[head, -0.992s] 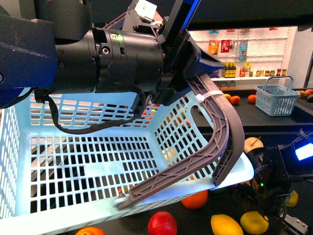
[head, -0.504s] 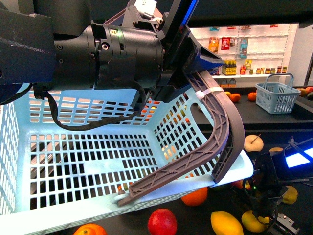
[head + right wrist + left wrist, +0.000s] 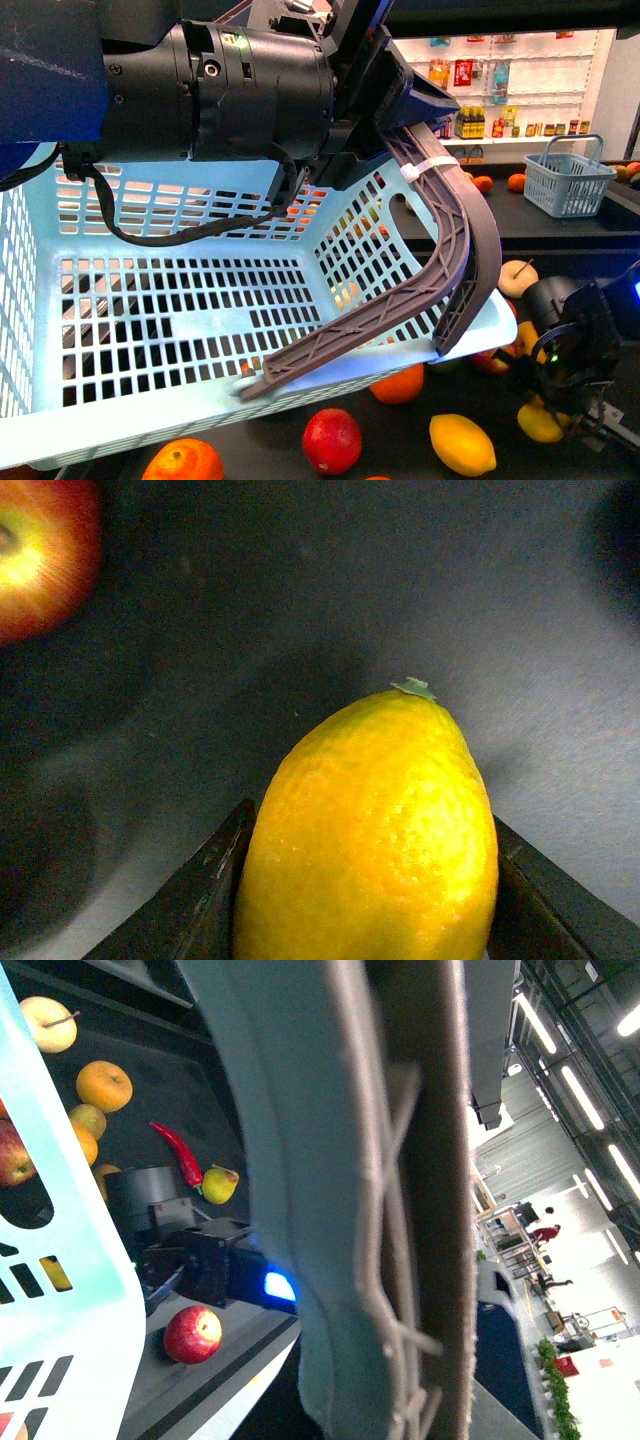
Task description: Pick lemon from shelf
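Observation:
The lemon (image 3: pixel 370 830), bright yellow with a small green tip, fills the right wrist view. It sits between my right gripper's black fingers (image 3: pixel 205 895), just above the shelf's dark tray (image 3: pixel 300 630). In the front view my right gripper (image 3: pixel 556 405) is at the lower right, shut on this lemon (image 3: pixel 540 422). A second lemon (image 3: pixel 462 443) lies on the shelf tray (image 3: pixel 398 447). My left gripper (image 3: pixel 405 115) is shut on the brown basket handle (image 3: pixel 455 250) and holds the pale blue basket (image 3: pixel 180 300) up in front.
A red apple (image 3: pixel 332 440) and oranges (image 3: pixel 398 383) lie on the tray below the basket. Another red apple (image 3: pixel 35 555) lies near the held lemon. A small grey basket (image 3: pixel 570 185) stands on the upper tier. White-backed shelves of bottles (image 3: pixel 500 90) are behind.
My right gripper with the lemon has moved right and a little up. The left arm and basket have shifted only slightly.

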### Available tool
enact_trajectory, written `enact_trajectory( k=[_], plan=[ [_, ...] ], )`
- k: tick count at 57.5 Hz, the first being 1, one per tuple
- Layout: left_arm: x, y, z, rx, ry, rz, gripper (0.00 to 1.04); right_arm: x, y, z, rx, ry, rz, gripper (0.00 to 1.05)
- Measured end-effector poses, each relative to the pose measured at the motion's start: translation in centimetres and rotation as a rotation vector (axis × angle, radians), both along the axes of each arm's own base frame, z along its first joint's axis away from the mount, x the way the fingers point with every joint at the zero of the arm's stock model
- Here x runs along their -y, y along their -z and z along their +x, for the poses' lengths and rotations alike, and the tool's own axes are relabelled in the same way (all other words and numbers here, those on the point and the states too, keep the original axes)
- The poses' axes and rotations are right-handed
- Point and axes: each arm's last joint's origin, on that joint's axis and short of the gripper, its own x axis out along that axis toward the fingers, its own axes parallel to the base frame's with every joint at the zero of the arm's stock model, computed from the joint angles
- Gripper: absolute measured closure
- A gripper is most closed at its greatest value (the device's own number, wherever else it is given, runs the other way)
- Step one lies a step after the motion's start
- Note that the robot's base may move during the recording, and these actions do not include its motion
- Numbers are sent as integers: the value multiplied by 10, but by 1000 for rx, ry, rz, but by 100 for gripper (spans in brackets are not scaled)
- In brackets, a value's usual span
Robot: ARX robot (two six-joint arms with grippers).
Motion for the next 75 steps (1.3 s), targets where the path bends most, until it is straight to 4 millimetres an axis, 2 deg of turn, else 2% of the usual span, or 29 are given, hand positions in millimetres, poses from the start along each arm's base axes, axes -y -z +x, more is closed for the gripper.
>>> enact_trajectory(
  k=[4, 9, 11, 12, 15, 17, 23, 35, 41, 48, 63, 73, 75],
  plan=[
    [0, 0, 0, 0, 0, 0, 97, 8, -22, -5, 49, -16, -9, 50],
    [0, 0, 0, 0, 0, 0, 97, 22, -70, -20, 175, -61, 11, 51],
    [0, 0, 0, 0, 0, 0, 97, 24, -82, -24, 204, -72, 17, 51],
    [0, 0, 0, 0, 0, 0, 97, 27, -99, -32, 248, -86, 28, 51],
    [0, 0, 0, 0, 0, 0, 97, 29, -131, -49, 332, -128, 64, 51],
    [0, 0, 0, 0, 0, 0, 97, 27, -150, -62, 376, -158, 88, 51],
    [0, 0, 0, 0, 0, 0, 97, 16, -188, -89, 455, -241, 159, 51],
    [0, 0, 0, 0, 0, 0, 97, -23, -242, -113, 572, -412, 288, 51],
    [0, 0, 0, 0, 0, 0, 97, -45, -259, -122, 599, -489, 322, 51],
    [0, 0, 0, 0, 0, 0, 97, -68, -266, -132, 607, -554, 337, 51],
    [0, 0, 0, 0, -3, 0, 97, -107, -254, -145, 569, -649, 370, 51],
    [-2, 0, 1, -2, -12, 1, 97, -118, -252, -144, 595, -651, 340, 51],
    [-3, 0, 2, -1, -15, 1, 97, -119, -252, -144, 599, -650, 332, 48]
  ],
)
